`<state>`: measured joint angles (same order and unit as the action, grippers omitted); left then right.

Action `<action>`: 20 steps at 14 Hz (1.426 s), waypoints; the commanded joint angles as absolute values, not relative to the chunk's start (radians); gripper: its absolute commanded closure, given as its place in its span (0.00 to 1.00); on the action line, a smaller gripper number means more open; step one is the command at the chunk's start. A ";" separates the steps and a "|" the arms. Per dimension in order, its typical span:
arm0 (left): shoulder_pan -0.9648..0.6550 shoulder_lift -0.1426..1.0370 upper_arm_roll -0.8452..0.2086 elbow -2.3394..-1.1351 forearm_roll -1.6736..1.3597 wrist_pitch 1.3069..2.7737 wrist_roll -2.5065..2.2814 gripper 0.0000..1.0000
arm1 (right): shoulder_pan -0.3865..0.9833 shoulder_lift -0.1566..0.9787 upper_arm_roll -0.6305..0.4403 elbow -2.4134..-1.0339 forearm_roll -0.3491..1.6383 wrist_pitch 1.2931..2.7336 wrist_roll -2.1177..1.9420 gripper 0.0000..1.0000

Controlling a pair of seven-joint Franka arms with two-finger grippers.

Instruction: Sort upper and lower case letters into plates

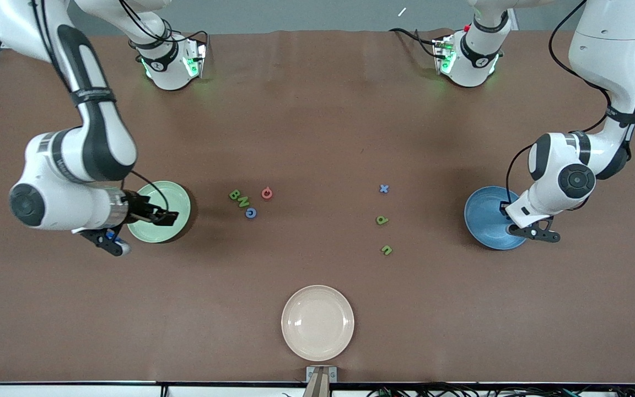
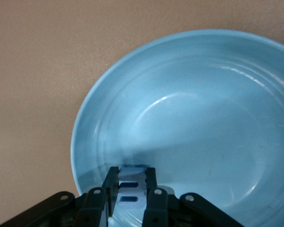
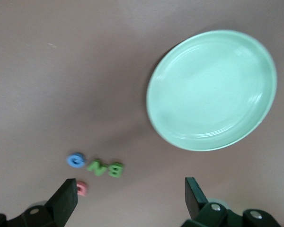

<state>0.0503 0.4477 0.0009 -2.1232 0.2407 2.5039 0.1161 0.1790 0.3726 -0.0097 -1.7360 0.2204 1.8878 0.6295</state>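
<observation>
The sky blue plate [image 1: 483, 216] sits toward the left arm's end of the table, and my left gripper [image 1: 507, 210] hangs over its edge. In the left wrist view that gripper [image 2: 132, 185] is shut on a small blue letter [image 2: 132, 195] above the blue plate [image 2: 203, 118]. My right gripper [image 1: 159, 214] is over the pale green plate [image 1: 173, 194]; its wrist view shows it [image 3: 130, 189] open and holding nothing, and the green plate [image 3: 212, 90] bare. Green B [image 1: 234, 194], green N [image 1: 244, 201], a red letter [image 1: 267, 193] and a blue letter [image 1: 251, 213] cluster mid-table.
A blue x [image 1: 384, 188] and two green letters [image 1: 382, 220] [image 1: 386, 250] lie closer to the blue plate. A cream-beige plate [image 1: 317, 322] rests near the table's front edge, nearest the front camera. Both arm bases stand along the table's back edge.
</observation>
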 commanded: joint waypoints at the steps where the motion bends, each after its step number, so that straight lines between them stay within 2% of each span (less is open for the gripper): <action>1: 0.054 0.437 -0.009 -2.112 0.256 2.504 0.130 0.18 | 0.260 0.304 -0.017 -1.847 0.204 2.012 0.686 0.00; 2: 0.055 0.431 -0.029 -2.111 0.253 2.499 0.123 0.02 | 0.322 0.302 -0.017 -1.879 0.204 2.084 0.696 0.00; 5: 0.051 0.411 -0.093 -2.039 0.242 2.369 0.060 0.01 | 0.438 0.325 -0.015 -1.983 0.202 2.305 0.693 0.00; 7: 0.046 0.414 -0.150 -1.971 0.239 2.286 -0.068 0.01 | 0.512 0.391 -0.015 -1.987 0.202 2.399 0.681 0.00; 10: 0.037 0.452 -0.234 -1.887 0.235 2.270 -0.333 0.00 | 0.569 0.475 -0.017 -1.985 0.196 2.500 0.586 0.09; 13: -0.039 0.546 -0.267 -1.766 0.222 2.269 -0.717 0.00 | 0.569 0.521 -0.020 -1.982 0.138 2.520 0.529 0.14; 17: -0.139 0.711 -0.265 -1.571 0.222 2.272 -1.078 0.00 | 0.543 0.551 -0.021 -1.971 0.101 2.540 0.522 0.14; 20: -0.187 0.768 -0.265 -1.536 0.221 2.281 -1.216 0.00 | 0.540 0.577 -0.021 -1.962 0.101 2.565 0.509 0.16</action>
<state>-0.1673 0.7182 -0.2678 -1.5985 0.2316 2.2909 -1.1438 0.5532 0.5561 -0.0317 -1.9736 0.1258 2.5420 0.5148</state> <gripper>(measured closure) 0.000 0.145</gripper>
